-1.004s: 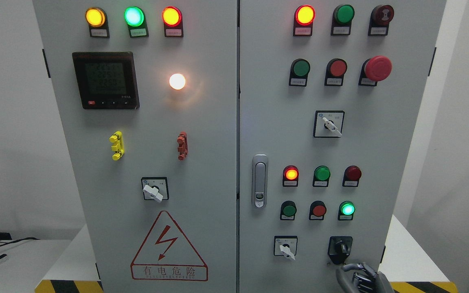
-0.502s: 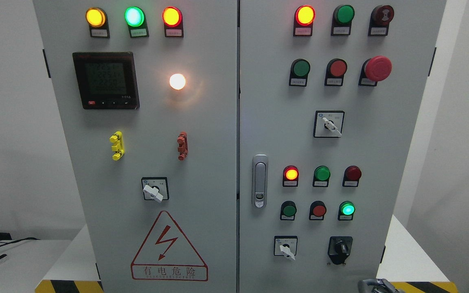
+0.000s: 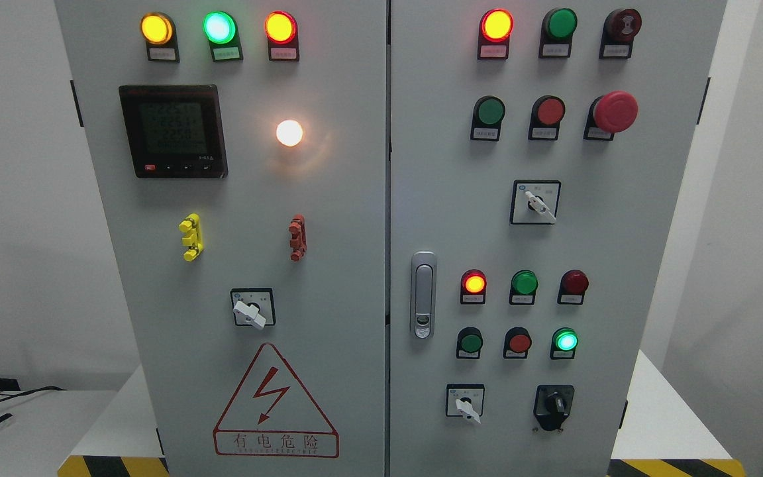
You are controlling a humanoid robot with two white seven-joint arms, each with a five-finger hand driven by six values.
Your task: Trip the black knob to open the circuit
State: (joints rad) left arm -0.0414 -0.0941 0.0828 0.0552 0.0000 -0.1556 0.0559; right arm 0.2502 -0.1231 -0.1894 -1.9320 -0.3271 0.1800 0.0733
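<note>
The black knob (image 3: 554, 403) sits on a black plate at the lower right of the grey cabinet's right door (image 3: 520, 238). Its handle points roughly upward. Nothing touches it. Neither of my hands shows anywhere in the head view.
A white rotary switch (image 3: 466, 405) is left of the black knob, another (image 3: 539, 205) higher up, a third (image 3: 252, 311) on the left door. A red mushroom button (image 3: 614, 110) sticks out at upper right. Lit lamps, a door latch (image 3: 423, 295) and a meter (image 3: 173, 130) fill the panel.
My right hand, just below the black knob a second ago, has dropped down and out of the picture. The knob looks the same.
</note>
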